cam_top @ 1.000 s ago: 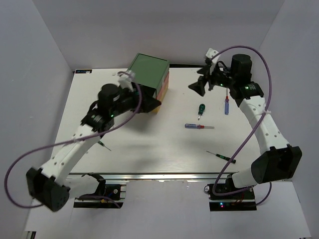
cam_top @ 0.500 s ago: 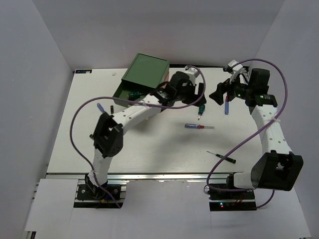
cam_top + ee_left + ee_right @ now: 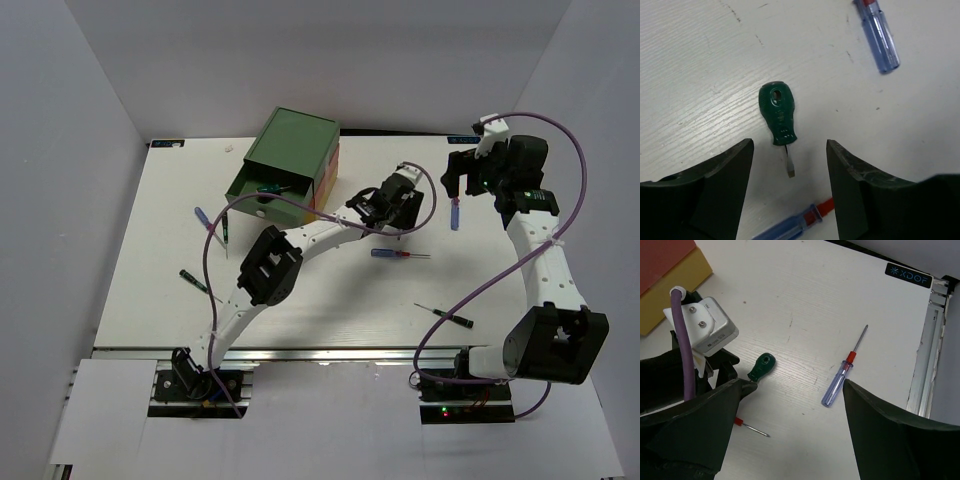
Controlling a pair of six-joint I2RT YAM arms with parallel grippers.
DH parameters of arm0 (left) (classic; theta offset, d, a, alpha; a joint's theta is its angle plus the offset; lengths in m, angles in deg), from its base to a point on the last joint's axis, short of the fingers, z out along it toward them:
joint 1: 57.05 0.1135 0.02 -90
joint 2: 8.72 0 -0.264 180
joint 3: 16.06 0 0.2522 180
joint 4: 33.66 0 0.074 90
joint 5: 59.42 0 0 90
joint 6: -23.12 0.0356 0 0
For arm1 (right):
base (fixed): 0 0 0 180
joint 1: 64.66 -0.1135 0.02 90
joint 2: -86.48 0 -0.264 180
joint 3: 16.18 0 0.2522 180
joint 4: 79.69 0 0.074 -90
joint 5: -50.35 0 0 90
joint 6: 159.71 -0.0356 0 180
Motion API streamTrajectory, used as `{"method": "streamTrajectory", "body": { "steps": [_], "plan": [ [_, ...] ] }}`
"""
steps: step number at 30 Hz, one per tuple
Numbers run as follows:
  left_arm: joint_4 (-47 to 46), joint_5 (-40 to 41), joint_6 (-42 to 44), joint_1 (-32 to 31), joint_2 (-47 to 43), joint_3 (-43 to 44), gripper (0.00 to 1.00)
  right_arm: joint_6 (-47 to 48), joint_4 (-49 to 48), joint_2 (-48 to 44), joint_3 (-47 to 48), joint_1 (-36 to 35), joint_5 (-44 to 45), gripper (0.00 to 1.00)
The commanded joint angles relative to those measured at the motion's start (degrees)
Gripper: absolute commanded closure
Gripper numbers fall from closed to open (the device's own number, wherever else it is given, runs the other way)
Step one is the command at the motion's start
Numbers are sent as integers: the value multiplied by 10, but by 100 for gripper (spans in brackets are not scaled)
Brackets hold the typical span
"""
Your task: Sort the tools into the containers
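Observation:
My left gripper [image 3: 790, 148] is open and hovers over a stubby green-handled screwdriver [image 3: 778, 116], which lies on the table between its fingertips [image 3: 725, 175]. In the top view the left gripper [image 3: 398, 206] hides that tool. My right gripper [image 3: 800, 390] is open and empty above a blue-and-red screwdriver [image 3: 837, 382], which also shows in the top view [image 3: 455, 212]. The chest [image 3: 295, 145] has its green drawer [image 3: 268, 207] pulled open, with another green-handled screwdriver [image 3: 266, 187] inside. The orange [image 3: 662, 257] and yellow [image 3: 677, 292] drawers are shut.
A second blue-and-red screwdriver [image 3: 398, 254] lies just in front of the left gripper. A thin black one [image 3: 447, 316] lies at the front right. Left of the chest lie a blue-handled tool [image 3: 203, 216] and two thin black ones [image 3: 225, 232] [image 3: 198, 281].
My left arm left the chest and reached right to hover over the stubby green screwdriver. The green drawer now stands open with a tool inside. My right gripper drew back to the right.

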Motion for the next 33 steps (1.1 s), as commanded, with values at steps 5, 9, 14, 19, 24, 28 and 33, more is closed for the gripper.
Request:
{"method": "streamTrajectory", "body": {
  "steps": [5, 9, 14, 19, 24, 28, 33],
  "plan": [
    [-65, 48, 19, 0, 26, 29, 34, -35, -34, -7, 7, 2, 17, 12],
    [-77, 57, 20, -1, 46, 33, 37, -40, -33, -7, 3, 1, 11, 12],
    [-83, 45, 18, -1, 66, 33, 41, -41, -30, -9, 0, 0, 11, 12],
    [-83, 45, 23, -2, 66, 13, 55, -47, -30, -10, -4, -1, 9, 12],
    [-77, 53, 29, -2, 57, -20, 61, -50, -31, -10, -8, -1, 3, 12],
    [-79, 57, 29, 4, 30, -53, 72, -49, -30, -10, -10, -2, -4, 12],
    [-102, 59, 38, 22, -35, -75, 89, -44, -25, -11, -15, -3, -11, 12]
  ]
}}
